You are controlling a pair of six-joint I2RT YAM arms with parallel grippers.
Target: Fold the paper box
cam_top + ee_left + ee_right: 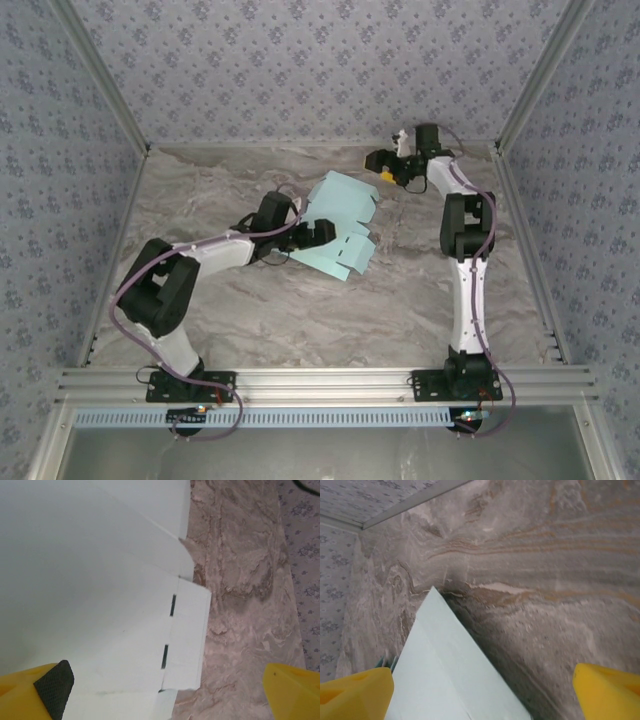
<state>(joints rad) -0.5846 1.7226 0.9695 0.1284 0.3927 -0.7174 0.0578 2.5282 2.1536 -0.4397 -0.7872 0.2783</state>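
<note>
Nearest me, my left gripper (170, 690) sits over the near-left side of the box (340, 215), which lies as a mostly flat cut-out in the middle of the table (300, 320). Its fingers are spread wide, one pad above the card and the other out over bare marble. I can't tell from the wrist view whether that pad actually touches the sheet. My worry here is that if I close or drag without a firm hold, the thin card will slide or buckle rather than crease along its score. The slotted flap (190, 635) on the edge could also catch and bend the wrong way. Farther out, my right gripper (482, 694) is spread as well, and the box's far corner points up between its fingers without being pinched. If I push in from there, I could shove the whole sheet toward the left arm or crumple that corner. As for room, the table is open on the near side and to the left of the box. The right gripper works close to the back wall (300, 70), so I judge it has little room to retreat that way.
</note>
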